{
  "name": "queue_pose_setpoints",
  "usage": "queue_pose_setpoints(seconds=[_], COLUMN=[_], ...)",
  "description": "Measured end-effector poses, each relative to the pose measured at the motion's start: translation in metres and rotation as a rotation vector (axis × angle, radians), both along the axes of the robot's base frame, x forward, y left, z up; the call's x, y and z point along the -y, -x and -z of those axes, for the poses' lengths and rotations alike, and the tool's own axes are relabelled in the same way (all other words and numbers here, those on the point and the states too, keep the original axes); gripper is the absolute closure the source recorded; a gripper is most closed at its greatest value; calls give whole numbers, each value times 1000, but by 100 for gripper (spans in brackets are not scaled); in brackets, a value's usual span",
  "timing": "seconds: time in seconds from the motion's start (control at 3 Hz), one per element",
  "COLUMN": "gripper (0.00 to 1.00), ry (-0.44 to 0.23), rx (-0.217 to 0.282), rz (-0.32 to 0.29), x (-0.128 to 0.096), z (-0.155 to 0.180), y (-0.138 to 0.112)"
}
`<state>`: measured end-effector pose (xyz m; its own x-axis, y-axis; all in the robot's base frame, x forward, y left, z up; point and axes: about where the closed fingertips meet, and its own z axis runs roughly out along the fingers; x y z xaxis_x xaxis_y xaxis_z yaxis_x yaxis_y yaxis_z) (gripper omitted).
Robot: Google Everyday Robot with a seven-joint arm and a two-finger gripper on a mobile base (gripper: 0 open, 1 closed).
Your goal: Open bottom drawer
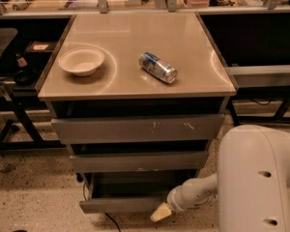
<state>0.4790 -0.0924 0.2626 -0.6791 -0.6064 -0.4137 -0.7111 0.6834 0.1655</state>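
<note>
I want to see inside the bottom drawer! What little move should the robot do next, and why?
Probably draw the hand toward the camera: it sits at the front edge of the bottom drawer, which is only partly out.

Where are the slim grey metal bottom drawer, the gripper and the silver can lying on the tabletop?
slim grey metal bottom drawer (118,205): camera view, on its front panel.
gripper (160,211): camera view, on its pale tip, at the drawer's right front corner.
silver can (158,67): camera view, on its side wall.
</note>
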Motion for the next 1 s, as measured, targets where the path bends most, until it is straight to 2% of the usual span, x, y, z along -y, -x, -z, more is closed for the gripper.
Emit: queue_pose_setpoints(seconds=[0.33,0.67,1.0], gripper=[0,0,0], ry=[13,15,18], rx=[-22,-17,6], rz=[-57,-114,-137], x=[-8,-28,-38], z=[9,44,69], y=[17,-9,-35])
